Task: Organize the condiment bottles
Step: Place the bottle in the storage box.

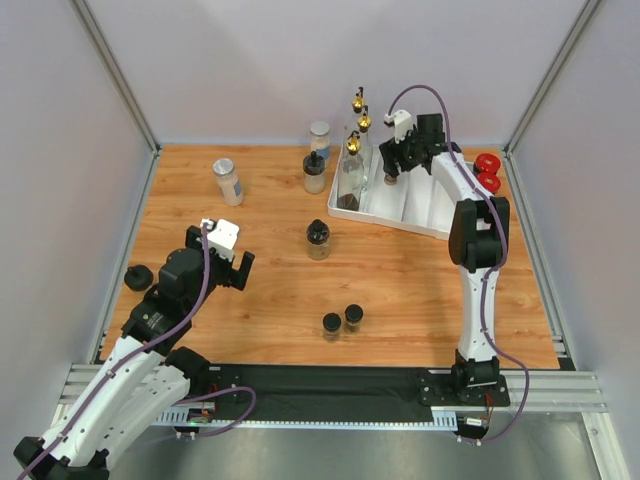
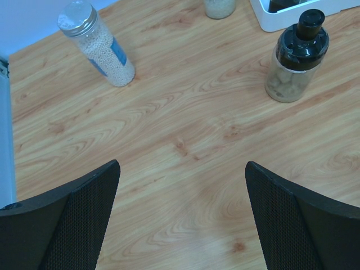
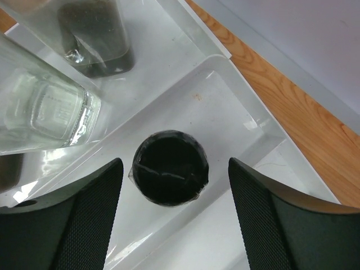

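Black-capped jar [image 3: 169,167] in tray [image 3: 236,104], centred between spread right claw [image 3: 174,175]

Three gold-spouted glass bottles [image 1: 352,165] stand in the tray [image 1: 425,205]; black-capped jars [image 1: 318,238] sit scattered across the table [image 1: 400,290]

Pale lilac walls [image 1: 300,60] with grey metal posts [image 1: 115,75] enclose a wooden table [image 1: 400,290]; a black mat [image 1: 330,385] lies along the bottom edge

Three gold-spouted bottles [image 1: 352,150], count them! Two red-lidded jars [image 1: 487,164], two silver-lidded jars [image 1: 228,181], five black-capped jars [image 1: 318,238], one low black item [image 1: 138,278] I can't identify, one white tray [image 1: 422,203].
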{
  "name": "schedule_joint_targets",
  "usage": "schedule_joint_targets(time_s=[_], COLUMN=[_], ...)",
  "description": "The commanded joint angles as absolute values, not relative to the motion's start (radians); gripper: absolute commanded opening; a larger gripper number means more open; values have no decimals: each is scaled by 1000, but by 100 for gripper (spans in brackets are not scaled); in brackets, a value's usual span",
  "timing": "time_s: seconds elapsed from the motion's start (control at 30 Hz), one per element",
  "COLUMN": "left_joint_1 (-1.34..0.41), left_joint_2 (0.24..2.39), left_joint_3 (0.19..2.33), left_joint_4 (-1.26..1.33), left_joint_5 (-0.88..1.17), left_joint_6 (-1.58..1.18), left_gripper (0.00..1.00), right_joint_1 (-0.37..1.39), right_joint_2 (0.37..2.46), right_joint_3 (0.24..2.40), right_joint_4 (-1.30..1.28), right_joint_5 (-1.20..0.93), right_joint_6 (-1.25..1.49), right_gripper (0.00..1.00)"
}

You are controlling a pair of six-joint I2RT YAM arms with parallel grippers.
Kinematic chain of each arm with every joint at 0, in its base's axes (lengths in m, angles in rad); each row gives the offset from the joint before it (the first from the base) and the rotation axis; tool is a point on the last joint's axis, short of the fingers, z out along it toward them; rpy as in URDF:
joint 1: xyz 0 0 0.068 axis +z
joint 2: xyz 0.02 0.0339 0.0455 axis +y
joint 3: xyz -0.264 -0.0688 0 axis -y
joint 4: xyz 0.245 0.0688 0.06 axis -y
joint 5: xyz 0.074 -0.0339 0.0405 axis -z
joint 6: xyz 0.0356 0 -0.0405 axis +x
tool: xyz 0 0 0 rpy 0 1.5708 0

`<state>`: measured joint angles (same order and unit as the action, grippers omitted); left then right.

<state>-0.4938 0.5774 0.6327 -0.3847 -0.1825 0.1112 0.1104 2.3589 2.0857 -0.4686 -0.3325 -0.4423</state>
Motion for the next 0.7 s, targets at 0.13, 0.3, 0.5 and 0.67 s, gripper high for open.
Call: schedule_joint_targets(time_s=[0.13, 0.3, 0.5, 0.67], left_joint_1=[-488, -488, -488, -488], left_joint_2=[572, 560, 548, 572], left_joint_3=[629, 637, 649, 709], left_joint_4=[-361, -364, -354, -380], left_joint_5=[-158, -155, -124, 26], left_joint_6=[120, 98, 58, 8], left_gripper=[100, 100, 100, 100], right_joint_1=[107, 109, 107, 109], right_joint_2=[2240, 2064, 1829, 1573], right_joint_3=[2016, 1924, 1695, 1443], right_joint_4=[-426, -459, -526, -630], right_joint_5=[-302, -324, -423, -625], right_joint_6=[-457, -463, -491, -557], right_gripper=[83, 85, 87, 89])
